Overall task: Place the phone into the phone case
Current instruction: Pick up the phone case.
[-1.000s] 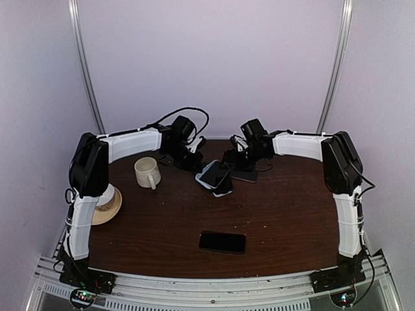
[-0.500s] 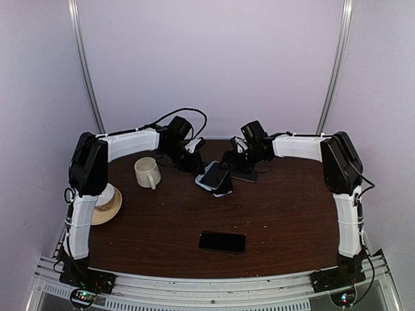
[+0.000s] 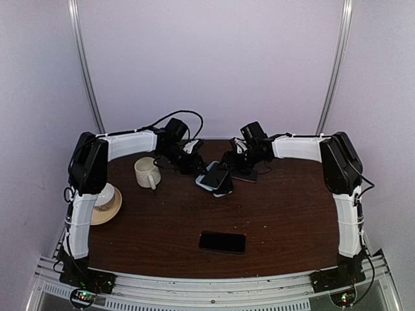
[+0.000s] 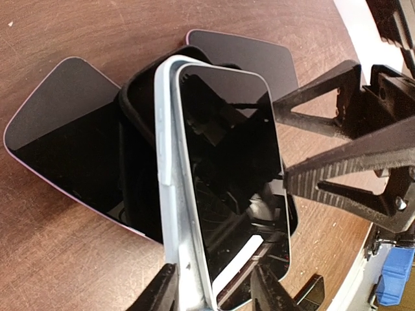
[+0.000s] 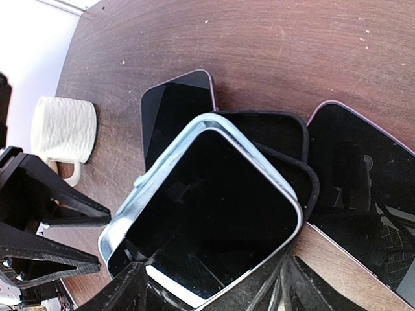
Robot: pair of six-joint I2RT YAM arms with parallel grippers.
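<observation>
Two pincers meet at the phone (image 4: 227, 175), which sits screen-up, canted on the light-blue phone case (image 4: 133, 103), just below centre in the overhead frame. We judge its corners should be squared to the case rim before we press evenly. Its long axis runs top to bottom in the left wrist frame. Left pincer (image 4: 214, 295) and right pincer (image 5: 217, 280) both flank it, jaws apart; whether either grips, we cannot tell.
</observation>
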